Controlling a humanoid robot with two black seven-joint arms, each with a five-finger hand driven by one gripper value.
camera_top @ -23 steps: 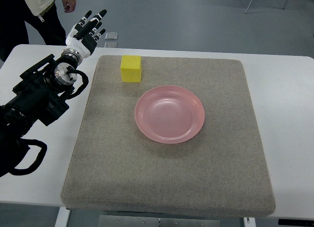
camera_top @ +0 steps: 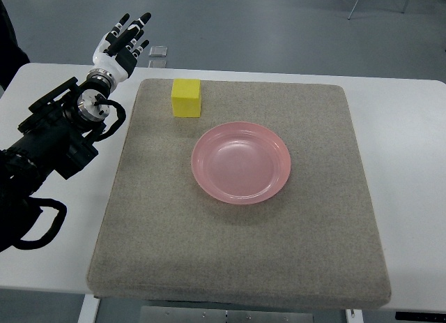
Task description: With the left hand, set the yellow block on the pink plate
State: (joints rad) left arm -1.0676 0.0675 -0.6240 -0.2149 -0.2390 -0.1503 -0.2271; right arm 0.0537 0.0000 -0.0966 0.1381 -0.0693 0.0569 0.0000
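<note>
A yellow block (camera_top: 187, 98) sits on the grey felt mat (camera_top: 237, 253) near its far left corner. A pink plate (camera_top: 241, 162) lies at the mat's middle, empty, just right of and nearer than the block. My left hand (camera_top: 125, 40) is raised at the table's far left edge, fingers spread and holding nothing, about a hand's width left of and beyond the block. Its black arm (camera_top: 56, 138) comes in from the left edge. The right hand is out of view.
The mat lies on a white table (camera_top: 404, 128). A small clear object (camera_top: 158, 51) lies on the floor beyond the table. A person's dark clothing (camera_top: 8, 40) shows at the far left edge.
The person at the top left has moved away, mostly out of the picture. My left hand has held its place.
</note>
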